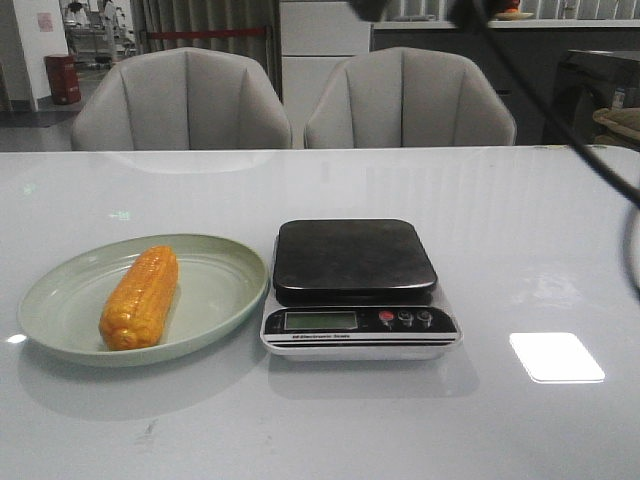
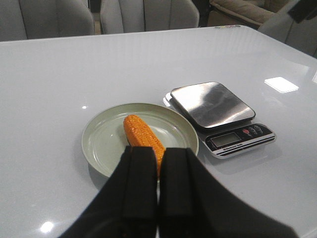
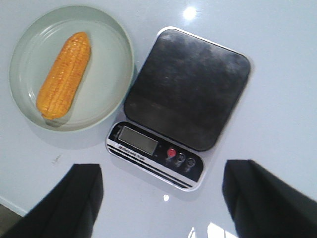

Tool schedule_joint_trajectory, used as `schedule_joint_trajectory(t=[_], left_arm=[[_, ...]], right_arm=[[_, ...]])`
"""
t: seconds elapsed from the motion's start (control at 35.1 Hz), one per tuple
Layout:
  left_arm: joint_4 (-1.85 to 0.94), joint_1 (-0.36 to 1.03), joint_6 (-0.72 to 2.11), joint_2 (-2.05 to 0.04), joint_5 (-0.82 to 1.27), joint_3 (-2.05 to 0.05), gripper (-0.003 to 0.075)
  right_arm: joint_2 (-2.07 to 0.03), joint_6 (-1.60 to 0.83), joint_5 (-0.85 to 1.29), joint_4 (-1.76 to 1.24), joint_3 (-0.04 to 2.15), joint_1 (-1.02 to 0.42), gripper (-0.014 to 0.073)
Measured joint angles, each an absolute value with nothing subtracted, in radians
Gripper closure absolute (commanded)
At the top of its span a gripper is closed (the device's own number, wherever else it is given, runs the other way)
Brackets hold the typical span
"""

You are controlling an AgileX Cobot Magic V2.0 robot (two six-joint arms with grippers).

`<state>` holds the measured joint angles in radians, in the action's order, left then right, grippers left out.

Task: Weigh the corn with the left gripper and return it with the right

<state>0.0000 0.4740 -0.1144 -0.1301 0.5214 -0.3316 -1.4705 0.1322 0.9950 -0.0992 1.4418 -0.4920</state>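
Knobbly corn point(image 1: 139, 298) on smooth round plate point(image 1: 60, 300); left gripper point(image 2: 157, 186) closed, right gripper point(image 3: 161, 198) wide.

The left gripper point(image 2: 158, 198) hangs above the table toward its left side, its two black fingers point(image 2: 140, 186) pressed together with only a thin seam between them, holding nothing. The right gripper point(image 3: 161, 198) hovers high over the table's middle, its fingers point(image 3: 79, 196) spread wide apart and empty.

An orange-yellow corn point(image 1: 140, 297) cob, husk-free, lay flat and diagonal on a pale green plate point(image 1: 215, 290), seemingly untouched, just left of the scale point(image 1: 357, 288).
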Motion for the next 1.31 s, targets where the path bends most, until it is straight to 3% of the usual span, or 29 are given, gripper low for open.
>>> schedule_joint_trajectory(t=[0.4, 0.85, 1.03, 1.11, 1.14, 1.2, 1.22, 1.25, 1.31], left_arm=[[0.000, 0.474, -0.114, -0.130, 0.521, -0.332, 0.0606], [0.000, 0.474, -0.114, -0.130, 0.520, -0.332, 0.0606], [0.000, 0.474, -0.114, -0.130, 0.517, -0.332, 0.0606], [0.000, 0.474, -0.114, -0.130, 0.515, -0.332, 0.0606], [0.000, 0.474, -0.114, -0.130, 0.515, -0.332, 0.0606], [0.000, 0.474, -0.114, -0.130, 0.513, -0.332, 0.0606], [0.000, 0.474, -0.114, -0.130, 0.513, -0.332, 0.0606], [0.000, 0.474, -0.114, -0.130, 0.513, -0.332, 0.0606], [0.000, 0.474, -0.114, -0.130, 0.513, -0.332, 0.0606]], right_arm=[[-0.866, 0.131, 0.729, -0.073, 0.858, -0.461, 0.0000], [-0.072, 0.130, 0.529, 0.006, 0.361, -0.461, 0.0000], [-0.006, 0.130, 0.510, 0.007, 0.273, -0.461, 0.0002], [-0.006, 0.130, 0.481, 0.012, 0.273, -0.461, 0.0079], [-0.006, 0.130, 0.473, 0.016, 0.269, -0.461, 0.0144], [-0.006, 0.130, 0.470, 0.025, 0.263, -0.461, 0.0310], [-0.006, 0.130, 0.467, 0.033, 0.260, -0.461, 0.0454], [-0.006, 0.130, 0.466, 0.039, 0.258, -0.461, 0.0491], [-0.006, 0.130, 0.464, 0.055, 0.256, -0.461, 0.0412]])
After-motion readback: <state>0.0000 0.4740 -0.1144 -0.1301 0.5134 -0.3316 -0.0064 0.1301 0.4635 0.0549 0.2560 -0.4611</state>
